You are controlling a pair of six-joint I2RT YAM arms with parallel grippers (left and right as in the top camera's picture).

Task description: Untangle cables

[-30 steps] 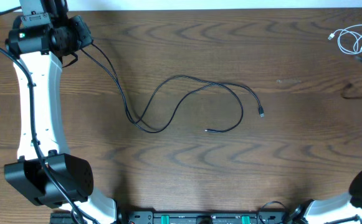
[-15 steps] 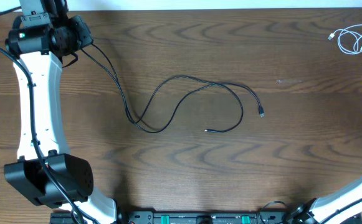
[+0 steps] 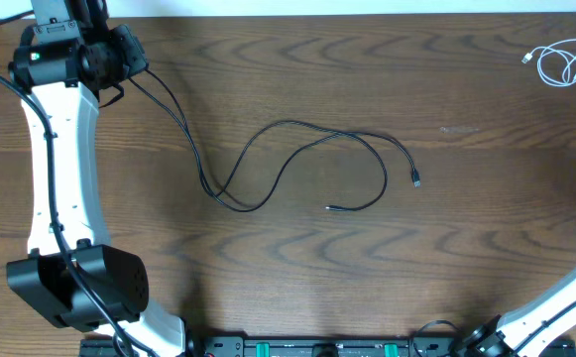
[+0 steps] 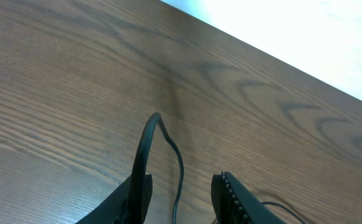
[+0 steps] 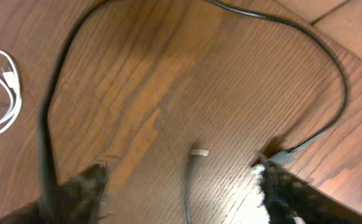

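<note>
- Overhead: black cable (image 3: 297,127) sprawls mid-worktop (image 3: 317,278); white cable (image 3: 560,61) lies coiled at the far right corner.
- Left fingers (image 4: 233,193) partly apart, black cable arching between them.
- Right fingers (image 5: 87,183) spread wide, holding nothing.

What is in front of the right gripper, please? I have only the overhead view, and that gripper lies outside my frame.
Observer: The right gripper is open, and a black cable loop curves ahead of it, ending in a plug close to one finger.
Operator: Thank you. Is the white cable anywhere near it?
Observer: Yes, part of the white cable shows at the left edge of the right wrist view.
Operator: And how do the left gripper's jaws stand?
Observer: The left gripper has its jaws apart, with the long black cable arching up beside one finger.
</note>
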